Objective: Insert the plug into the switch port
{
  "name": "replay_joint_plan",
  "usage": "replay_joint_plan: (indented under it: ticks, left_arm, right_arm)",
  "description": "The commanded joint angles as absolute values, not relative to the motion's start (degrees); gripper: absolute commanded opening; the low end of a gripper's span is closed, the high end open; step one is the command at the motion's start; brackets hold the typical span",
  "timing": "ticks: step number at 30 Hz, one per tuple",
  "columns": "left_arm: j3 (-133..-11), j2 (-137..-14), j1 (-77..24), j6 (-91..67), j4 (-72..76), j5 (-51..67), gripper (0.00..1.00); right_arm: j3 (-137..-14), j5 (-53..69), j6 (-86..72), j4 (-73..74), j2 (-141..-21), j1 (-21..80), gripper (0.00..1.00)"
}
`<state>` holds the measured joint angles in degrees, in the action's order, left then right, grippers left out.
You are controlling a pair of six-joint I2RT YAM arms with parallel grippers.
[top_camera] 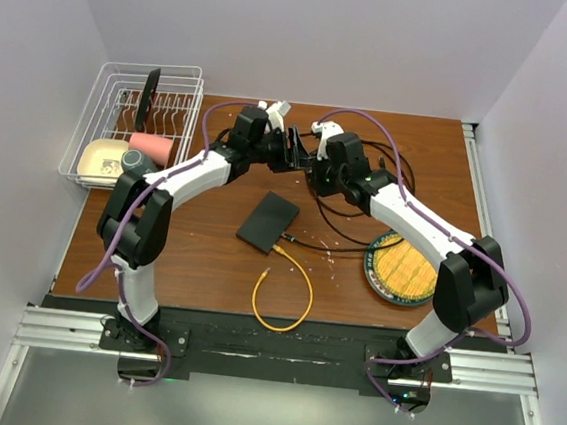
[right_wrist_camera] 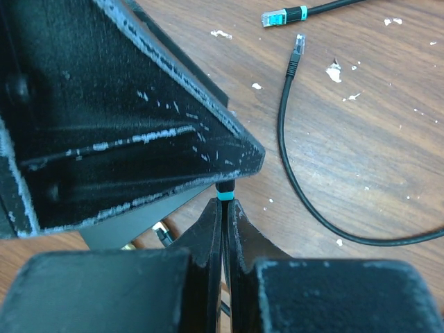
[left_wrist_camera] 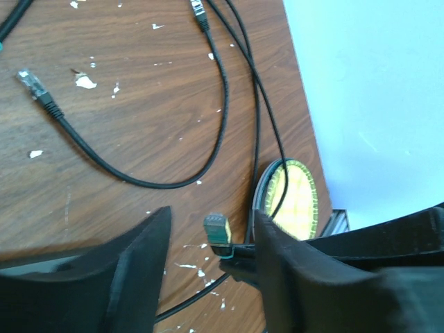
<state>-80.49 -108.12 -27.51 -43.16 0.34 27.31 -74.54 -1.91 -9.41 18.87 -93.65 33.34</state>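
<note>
The plug (left_wrist_camera: 216, 229), greenish with a teal band behind it, stands upright between the two fingers of my left gripper (left_wrist_camera: 211, 216). The jaws are open, and the plug is near the right finger with a gap to the left one. My right gripper (right_wrist_camera: 225, 202) is shut on the cable just under the teal band (right_wrist_camera: 225, 196), and a left finger hides the plug's tip there. Both grippers meet above the table's far middle, left (top_camera: 295, 145) and right (top_camera: 314, 170). The switch (top_camera: 268, 221), a flat black box, lies nearer the front.
Loose black cables with free plugs (left_wrist_camera: 31, 82) (right_wrist_camera: 298, 45) and a teal-banded plug (right_wrist_camera: 277, 17) lie on the wood. A yellow cable (top_camera: 286, 293) curls in front of the switch. The round yellow plate (top_camera: 404, 269) lies right, and a white dish rack (top_camera: 136, 123) is far left.
</note>
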Motion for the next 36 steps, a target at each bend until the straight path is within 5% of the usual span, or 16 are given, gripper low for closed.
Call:
replay_joint_plan:
  ticks: [1, 5, 11, 14, 19, 26, 36]
  left_arm:
    - [-83.1, -109.1, -27.9, -44.7, 4.6, 30.2, 0.48]
    - [-83.7, -109.9, -28.4, -44.5, 5.3, 31.4, 0.4]
    - [-83.7, -110.0, -28.4, -44.2, 6.7, 33.3, 0.01]
    - [-82.0, -108.4, -28.2, -43.4, 8.3, 33.8, 0.0]
    - [-77.0, -103.7, -26.0, -43.2, 14.6, 34.5, 0.0]
    - [-73.8, -98.3, -22.9, -42.9, 21.4, 41.4, 0.0]
    - [-71.2, -96.7, -22.9, -54.2, 43.5, 50.4, 0.0]
  right_arm:
    - [-74.4, -1.4, -10.5, 17.8, -89.9, 33.5, 0.0]
    - [-74.4, -1.1, -11.5, 17.1, -89.3, 33.5, 0.0]
    - [-75.1, -0.2, -12.7, 16.8, -88.9, 33.5, 0.0]
    - [-76.1, -0.2, -12.7, 17.9, -88.8, 32.9, 0.02]
    - [-75.0, 8.0, -13.9, 16.9, -85.2, 27.4, 0.41]
    - [-72.7, 33.5, -16.6, 9.1, -82.8, 20.0, 0.68]
    - [-72.5, 52.6, -26.7, -2.8, -85.5, 19.5, 0.76]
